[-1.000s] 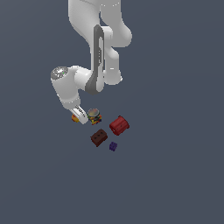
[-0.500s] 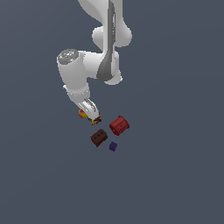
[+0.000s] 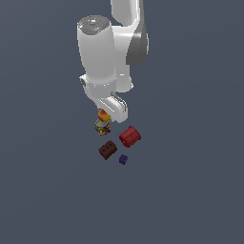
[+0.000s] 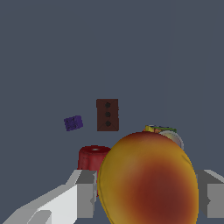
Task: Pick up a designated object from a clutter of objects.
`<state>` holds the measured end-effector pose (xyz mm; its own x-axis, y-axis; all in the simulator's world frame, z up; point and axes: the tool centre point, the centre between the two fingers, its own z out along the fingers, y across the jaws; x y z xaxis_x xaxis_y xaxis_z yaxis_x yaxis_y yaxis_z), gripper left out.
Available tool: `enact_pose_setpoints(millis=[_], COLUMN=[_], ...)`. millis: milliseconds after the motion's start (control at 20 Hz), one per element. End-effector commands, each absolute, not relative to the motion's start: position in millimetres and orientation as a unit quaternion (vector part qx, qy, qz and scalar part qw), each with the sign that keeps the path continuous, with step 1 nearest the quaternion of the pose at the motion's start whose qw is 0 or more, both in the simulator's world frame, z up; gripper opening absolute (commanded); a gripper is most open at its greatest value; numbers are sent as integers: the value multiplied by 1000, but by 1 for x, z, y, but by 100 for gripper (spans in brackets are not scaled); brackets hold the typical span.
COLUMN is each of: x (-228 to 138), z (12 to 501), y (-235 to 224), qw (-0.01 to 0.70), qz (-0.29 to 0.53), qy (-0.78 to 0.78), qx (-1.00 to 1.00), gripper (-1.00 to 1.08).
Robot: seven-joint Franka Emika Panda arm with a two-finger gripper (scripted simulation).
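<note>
Jaws [image 4: 146, 194] clamped wide around the yellow-red fruit [image 4: 148, 179], one finger [image 4: 83, 192] touching each side

In the wrist view, the round yellow-orange fruit with red blotches [image 4: 148, 179] fills the foreground; the picture's edge cuts it off and it hides most of the multicoloured jar with the greyish lid [image 4: 168, 132] and part of the red ribbed cylinder [image 4: 92, 158]. The white gripper [image 4: 146, 194] fingers [image 4: 83, 192] are cropped too. In the exterior view, the tiny purple block [image 3: 123, 159] is perhaps too small to make out its shape.
</note>
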<state>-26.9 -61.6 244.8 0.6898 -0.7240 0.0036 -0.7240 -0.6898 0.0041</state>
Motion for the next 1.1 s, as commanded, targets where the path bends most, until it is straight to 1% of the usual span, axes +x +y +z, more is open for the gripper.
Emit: enact_pose_setpoints(millis=[0, 550, 800, 1050], x=[-19, 18, 32, 42], z=[269, 363, 394, 415], y=[-42, 37, 63, 81], qw=[3, 1, 1, 0], qz=[1, 0, 0, 0], qy=[-394, -393, -393, -393], qx=[919, 919, 919, 919], gripper=[-100, -100, -100, -100])
